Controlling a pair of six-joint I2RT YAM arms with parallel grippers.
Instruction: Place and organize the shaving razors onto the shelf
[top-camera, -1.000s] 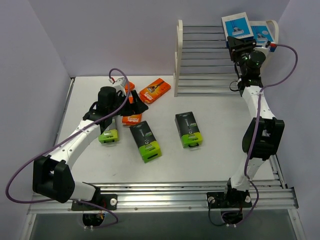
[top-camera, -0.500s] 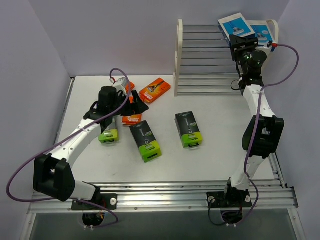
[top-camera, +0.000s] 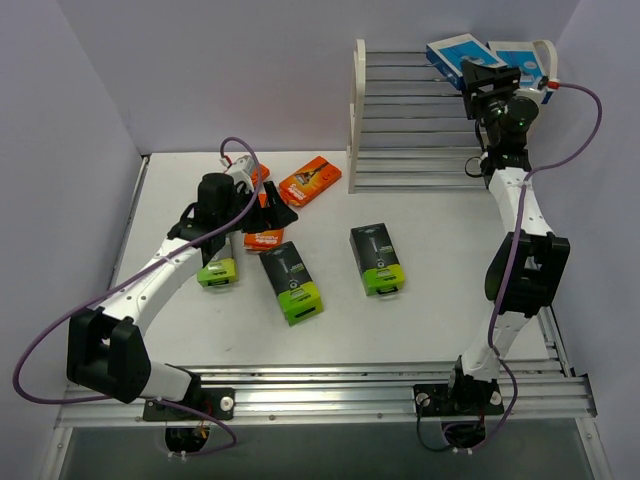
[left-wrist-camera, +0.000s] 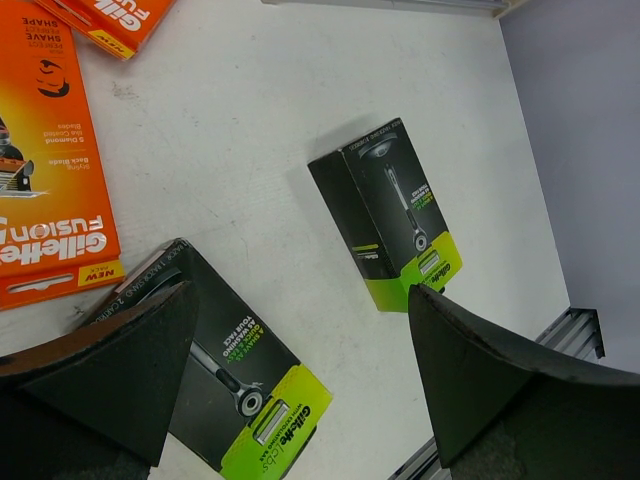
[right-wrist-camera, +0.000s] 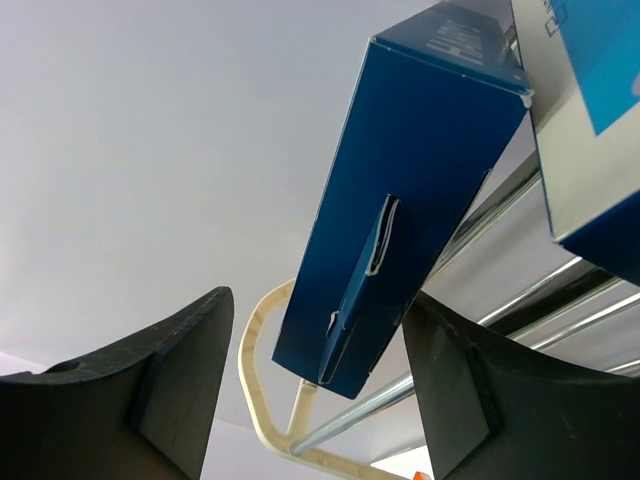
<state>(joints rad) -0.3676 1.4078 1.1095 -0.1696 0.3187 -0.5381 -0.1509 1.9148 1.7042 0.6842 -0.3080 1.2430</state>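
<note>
at shelf (top-camera: 357, 100) top, right claw (right-wrist-camera: 318, 345) parted, clear of blue pack (right-wrist-camera: 420, 180).

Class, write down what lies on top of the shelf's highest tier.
Two blue-and-white razor packs lie on the shelf's top rods. The right claw partly covers them and hides anything behind it.

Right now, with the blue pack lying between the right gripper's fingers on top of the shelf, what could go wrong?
1. The blue pack lies slanted on the thin top rods of the shelf; it may slide or tip off.
2. The right gripper is open, but its fingers flank the pack closely; pulling back crookedly could drag it or bump the second blue pack beside it.
</note>
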